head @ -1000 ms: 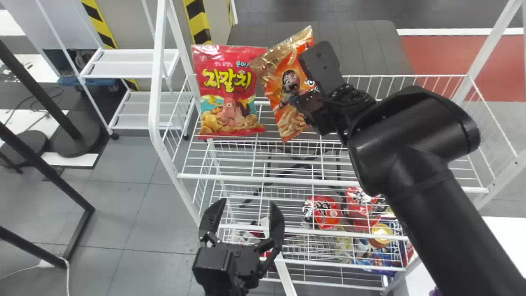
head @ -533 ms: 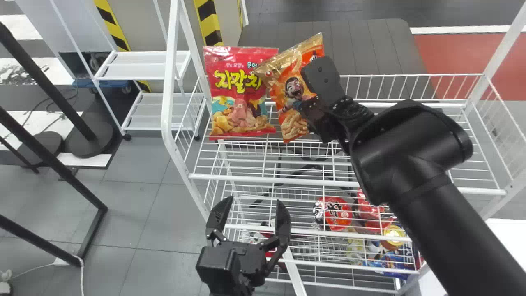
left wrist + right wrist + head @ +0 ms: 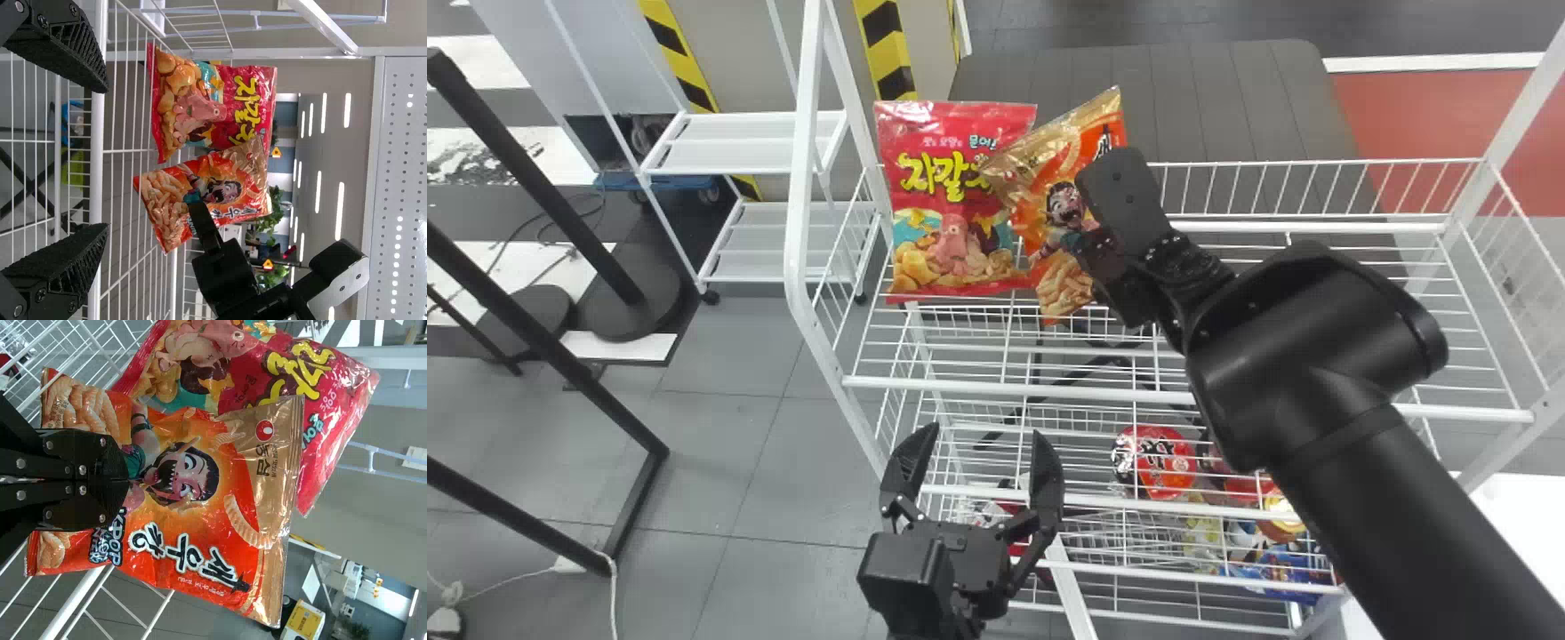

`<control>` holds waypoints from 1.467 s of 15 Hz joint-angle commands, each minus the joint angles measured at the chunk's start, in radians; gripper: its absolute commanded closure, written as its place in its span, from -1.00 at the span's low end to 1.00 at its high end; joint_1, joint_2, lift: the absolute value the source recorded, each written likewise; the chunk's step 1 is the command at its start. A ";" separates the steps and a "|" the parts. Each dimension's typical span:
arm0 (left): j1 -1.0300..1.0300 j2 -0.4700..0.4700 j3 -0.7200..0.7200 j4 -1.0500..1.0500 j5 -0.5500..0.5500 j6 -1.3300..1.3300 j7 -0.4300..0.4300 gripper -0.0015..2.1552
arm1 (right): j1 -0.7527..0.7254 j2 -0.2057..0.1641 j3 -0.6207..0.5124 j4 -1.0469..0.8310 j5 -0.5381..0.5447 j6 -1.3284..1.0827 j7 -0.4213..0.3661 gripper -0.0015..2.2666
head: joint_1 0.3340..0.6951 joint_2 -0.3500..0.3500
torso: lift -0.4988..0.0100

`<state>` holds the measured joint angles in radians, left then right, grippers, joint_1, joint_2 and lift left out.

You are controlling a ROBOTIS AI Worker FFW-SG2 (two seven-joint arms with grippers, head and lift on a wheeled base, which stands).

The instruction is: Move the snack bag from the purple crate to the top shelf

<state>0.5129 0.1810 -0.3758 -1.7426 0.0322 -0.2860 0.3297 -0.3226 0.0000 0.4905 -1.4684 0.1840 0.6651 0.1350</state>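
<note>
My right gripper (image 3: 1098, 240) is over the top shelf (image 3: 1192, 388), shut on the orange snack bag (image 3: 1063, 209), which tilts with its gold end up. In the right wrist view the right gripper (image 3: 127, 480) pinches the edge of the orange bag (image 3: 193, 500). A pink-red snack bag (image 3: 956, 209) stands at the shelf's left end, partly behind the orange one. Low in front of the rack, my left gripper (image 3: 983, 449) stands open and holds nothing. In the left wrist view the left gripper (image 3: 107, 157) has its fingers wide apart, the orange bag (image 3: 200, 190) beyond them.
The rack's white left post (image 3: 800, 196) rises beside the pink-red bag. Red packages (image 3: 1160, 462) and other snacks lie on the lower shelf. Black metal posts (image 3: 543, 338) stand at the left, and a white surface (image 3: 1525, 516) is at the right.
The orange bag has come down slightly with my right gripper toward the shelf. The head view has shifted, so the rack stands a little farther right. The left gripper remains open.
</note>
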 commanded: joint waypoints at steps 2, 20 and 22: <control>0.001 0.000 0.000 0.000 0.000 0.000 0.000 -0.92 | 0.016 0.001 0.006 -0.003 0.015 -0.037 -0.021 -0.83 | 1.00 0.41 | 0.97; 0.006 0.002 0.012 -0.003 0.000 -0.064 0.009 -0.92 | 0.516 -0.170 -0.119 -0.659 -0.005 0.046 -0.167 -0.93 | 1.00 0.38 | 0.97; 0.006 0.000 0.012 -0.005 0.000 -0.061 0.003 -0.92 | 0.645 -0.210 -0.196 -0.721 -0.021 0.009 -0.178 -0.93 | 1.00 0.17 | 0.97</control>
<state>0.5184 0.1817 -0.3635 -1.7456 0.0322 -0.3474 0.3355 0.2264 -0.1781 0.3508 -2.1425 0.1749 0.7021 -0.0392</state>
